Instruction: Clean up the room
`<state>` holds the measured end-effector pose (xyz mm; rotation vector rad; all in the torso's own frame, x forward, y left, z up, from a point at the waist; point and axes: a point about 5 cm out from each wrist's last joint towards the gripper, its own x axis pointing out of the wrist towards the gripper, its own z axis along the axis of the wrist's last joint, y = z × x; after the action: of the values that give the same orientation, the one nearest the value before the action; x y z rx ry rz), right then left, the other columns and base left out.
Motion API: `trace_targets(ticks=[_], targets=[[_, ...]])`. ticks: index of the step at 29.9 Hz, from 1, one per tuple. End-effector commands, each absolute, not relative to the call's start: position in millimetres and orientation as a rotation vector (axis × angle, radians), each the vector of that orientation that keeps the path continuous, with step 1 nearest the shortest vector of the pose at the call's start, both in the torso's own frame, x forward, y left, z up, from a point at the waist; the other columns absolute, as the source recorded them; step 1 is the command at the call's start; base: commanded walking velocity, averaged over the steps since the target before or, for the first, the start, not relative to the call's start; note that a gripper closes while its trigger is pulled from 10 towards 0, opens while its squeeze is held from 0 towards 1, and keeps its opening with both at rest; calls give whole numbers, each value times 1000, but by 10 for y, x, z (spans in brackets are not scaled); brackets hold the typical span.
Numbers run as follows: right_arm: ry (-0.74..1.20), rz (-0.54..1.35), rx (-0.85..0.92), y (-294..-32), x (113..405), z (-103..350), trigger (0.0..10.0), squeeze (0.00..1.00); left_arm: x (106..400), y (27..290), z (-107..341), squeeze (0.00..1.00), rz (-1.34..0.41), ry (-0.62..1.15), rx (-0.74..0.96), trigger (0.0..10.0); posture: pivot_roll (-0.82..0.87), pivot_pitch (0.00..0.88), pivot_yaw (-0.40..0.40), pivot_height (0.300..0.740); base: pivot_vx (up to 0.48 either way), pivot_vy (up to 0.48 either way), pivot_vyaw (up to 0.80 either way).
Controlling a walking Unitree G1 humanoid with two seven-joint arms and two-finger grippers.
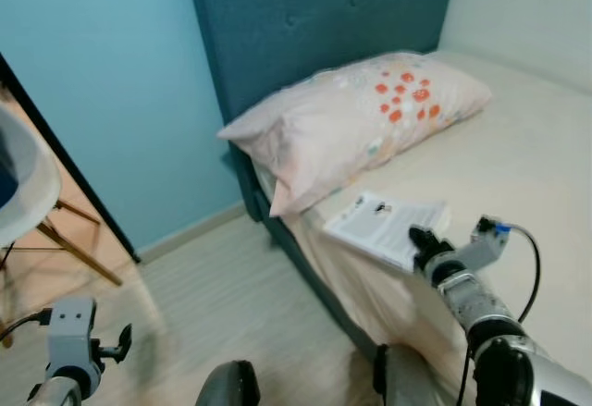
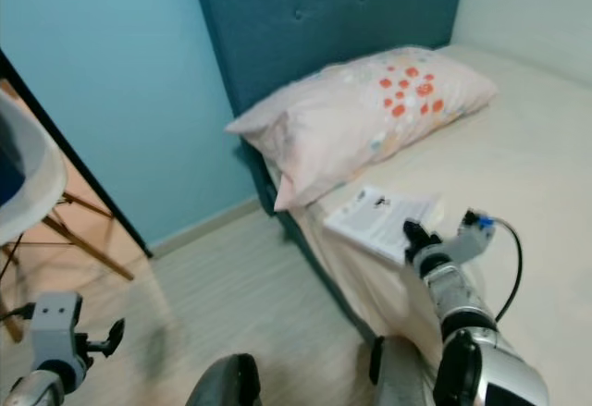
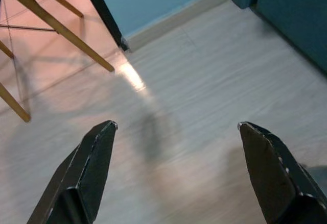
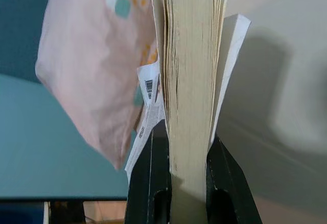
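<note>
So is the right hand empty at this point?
No, in the right wrist view the right hand has its two black fingers clamped on either side of the book, near the pillow on the bed.

Book on bed, before pillow; chair far left.

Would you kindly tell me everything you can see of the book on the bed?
The book is a thick paperback with a white, printed cover and yellowed page edges; a barcode shows in the right wrist view. It lies near the edge of the cream bed, just below the pillow. The right tool is shut on its edge, one finger at each side of the page block.
</note>
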<state>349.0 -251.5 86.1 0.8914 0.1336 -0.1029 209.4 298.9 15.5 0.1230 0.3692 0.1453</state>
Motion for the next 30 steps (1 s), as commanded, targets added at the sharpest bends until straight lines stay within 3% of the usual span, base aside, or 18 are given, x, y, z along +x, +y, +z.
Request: trace_targets(ticks=[1, 11, 12, 13, 14, 15, 18, 19, 22, 23, 30], targets=[[92, -115, 916, -2523, 3531, 930, 10000, 0, 2053, 3049, 165, 0, 145, 393, 136, 10000, 172, 201, 96, 532, 0, 0, 0], [23, -165, 939, -2562, 3639, 1125, 10000, 0, 1871, 2937, 213, 0, 90, 425, 141, 10000, 187, 243, 98, 532, 0, 0, 0], [35, -170, 930, -2564, 3632, 1108, 10000, 75, 1860, 2933, 206, 0, 88, 428, 142, 10000, 184, 243, 96, 532, 0, 0, 0], [45, -175, 920, -2564, 3624, 1091, 10000, 224, 1848, 2923, 207, 0, 87, 434, 140, 10000, 183, 242, 95, 532, 0, 0, 0], [45, -175, 920, -2564, 3624, 1091, 10000, 224, 1848, 2923, 207, 0, 87, 434, 140, 10000, 183, 242, 95, 532, 0, 0, 0], [52, -165, 895, -2560, 3611, 1070, 10000, 690, 1833, 2901, 202, 0, 84, 441, 139, 10000, 180, 236, 92, 532, 0, 0, 0], [51, -161, 889, -2559, 3610, 1068, 10000, 690, 1827, 2889, 208, 0, 83, 447, 137, 10000, 180, 236, 92, 532, 0, 0, 0], [52, -170, 888, -2566, 3607, 1065, 10000, 1000, 1823, 2886, 208, 0, 83, 449, 137, 10000, 180, 236, 92, 532, 0, 0, 0], [50, -192, 894, -2589, 3597, 1056, 10000, 1000, 1818, 2872, 202, 0, 84, 456, 134, 10000, 176, 231, 88, 532, 0, 0, 0], [40, -229, 890, -2696, 3539, 1024, 10000, 1000, 1858, 2830, 162, 0, 97, 457, 110, 10000, 133, 173, 54, 532, 0, 0, 0], [75, -348, 812, -3099, 3226, 825, 10000, 1000, 2083, 2625, 31, 0, 109, 453, 36, 10000, 78, 80, 13, 532, 0, 0, 0]])
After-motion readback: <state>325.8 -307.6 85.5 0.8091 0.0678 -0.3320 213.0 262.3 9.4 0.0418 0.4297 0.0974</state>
